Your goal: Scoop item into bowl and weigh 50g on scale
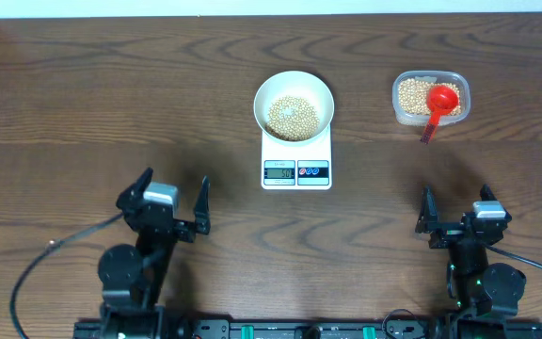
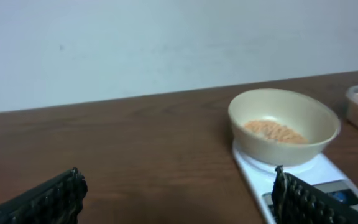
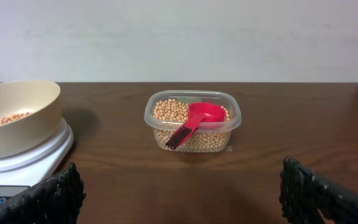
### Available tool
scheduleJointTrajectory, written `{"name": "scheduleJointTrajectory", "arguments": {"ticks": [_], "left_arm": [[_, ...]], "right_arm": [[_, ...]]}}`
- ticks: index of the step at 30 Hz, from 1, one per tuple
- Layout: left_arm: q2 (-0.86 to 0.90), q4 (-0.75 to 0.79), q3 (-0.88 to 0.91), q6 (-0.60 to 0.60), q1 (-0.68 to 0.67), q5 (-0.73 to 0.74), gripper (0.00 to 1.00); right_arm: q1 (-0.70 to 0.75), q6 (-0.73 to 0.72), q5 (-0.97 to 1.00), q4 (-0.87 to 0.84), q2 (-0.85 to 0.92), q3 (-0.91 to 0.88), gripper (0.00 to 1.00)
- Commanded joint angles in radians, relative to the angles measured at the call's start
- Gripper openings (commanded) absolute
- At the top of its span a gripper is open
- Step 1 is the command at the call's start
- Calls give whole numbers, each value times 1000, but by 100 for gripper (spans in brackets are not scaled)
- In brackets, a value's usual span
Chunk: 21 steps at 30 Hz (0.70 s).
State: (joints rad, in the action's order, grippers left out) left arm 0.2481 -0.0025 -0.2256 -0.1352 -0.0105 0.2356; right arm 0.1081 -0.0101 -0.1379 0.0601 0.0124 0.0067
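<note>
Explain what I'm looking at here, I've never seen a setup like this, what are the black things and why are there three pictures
These are two robot arms at a wooden table, each ending in a two-fingered claw. One picture looks straight down from above the table. The other two come from small cameras on each arm's wrist, so the black shapes at their bottom corners are that claw's own fingers.

From above, the left claw and the right claw sit near the table's front edge, both open and holding nothing.

In the middle is a white kitchen scale with a white bowl standing on it, already holding some tan beans. To the right is a clear plastic tub with more beans and a red scoop resting in it.
</note>
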Motion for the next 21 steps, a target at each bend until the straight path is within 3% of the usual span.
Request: {"name": "scheduleJointTrajectory", "arguments": {"ticks": [1, 11, 15, 21], "left_arm": [[-91, 32, 76, -3, 28, -54, 97], [-241, 24, 224, -3, 66, -72, 97], [-247, -59, 222, -3, 66, -73, 98], [-244, -56, 222, -2, 66, -72, 97]], "right_arm": [[-5, 5, 0, 5, -7, -1, 99], [-5, 5, 0, 5, -7, -1, 99], [-5, 5, 0, 5, -7, -1, 99], [-5, 5, 0, 5, -7, -1, 99]]}}
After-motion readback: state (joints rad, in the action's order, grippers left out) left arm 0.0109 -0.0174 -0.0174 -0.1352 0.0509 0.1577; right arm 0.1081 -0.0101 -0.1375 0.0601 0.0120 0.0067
